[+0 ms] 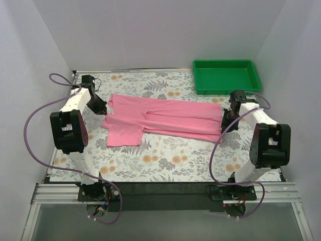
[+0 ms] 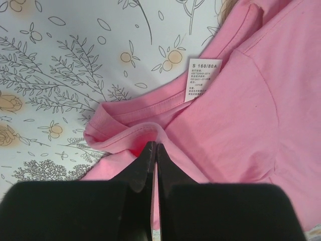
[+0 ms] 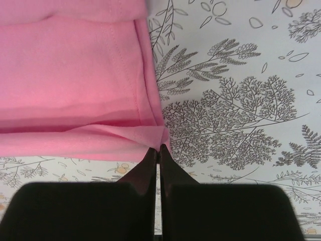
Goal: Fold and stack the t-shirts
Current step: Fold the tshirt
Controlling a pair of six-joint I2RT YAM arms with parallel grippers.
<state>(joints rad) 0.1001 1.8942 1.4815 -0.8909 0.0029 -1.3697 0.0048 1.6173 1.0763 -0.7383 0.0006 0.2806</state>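
Observation:
A pink t-shirt [image 1: 160, 118] lies folded lengthwise across the floral table, its collar end at the left and its hem at the right. My left gripper [image 1: 100, 108] is shut on the fabric at the collar edge [image 2: 150, 134]; a white size label [image 2: 202, 79] shows beside it. My right gripper [image 1: 225, 123] is shut on the hem corner [image 3: 159, 136] of the t-shirt [image 3: 70, 75]. One sleeve [image 1: 124, 134] sticks out toward the near side.
A green plastic tray [image 1: 226, 75] stands at the back right, with nothing in it. The floral cloth [image 1: 165, 160] covers the table, which is walled on three sides by white panels. Purple cables loop beside both arms.

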